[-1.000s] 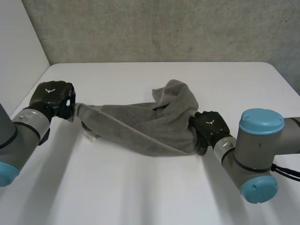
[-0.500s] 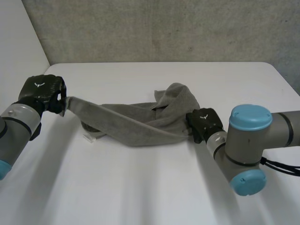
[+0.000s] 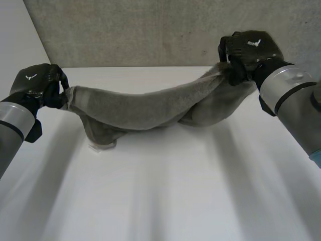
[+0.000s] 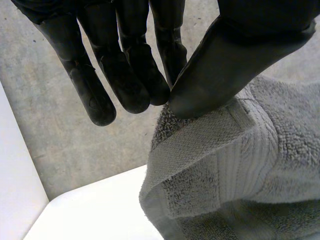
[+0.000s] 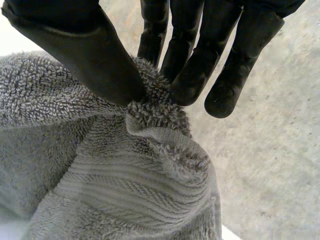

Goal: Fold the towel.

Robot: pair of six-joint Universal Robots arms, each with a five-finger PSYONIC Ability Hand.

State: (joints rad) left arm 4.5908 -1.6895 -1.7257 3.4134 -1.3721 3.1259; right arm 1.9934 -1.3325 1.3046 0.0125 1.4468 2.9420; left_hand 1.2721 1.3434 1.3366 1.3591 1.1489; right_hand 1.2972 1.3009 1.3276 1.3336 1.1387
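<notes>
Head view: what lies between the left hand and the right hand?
Only the towel, pinched at each end by the left hand and right hand; the head view shows it.

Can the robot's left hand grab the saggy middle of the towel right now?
Probably not: the left hand is pinching one end of the towel, and the right hand pinches the other.
</notes>
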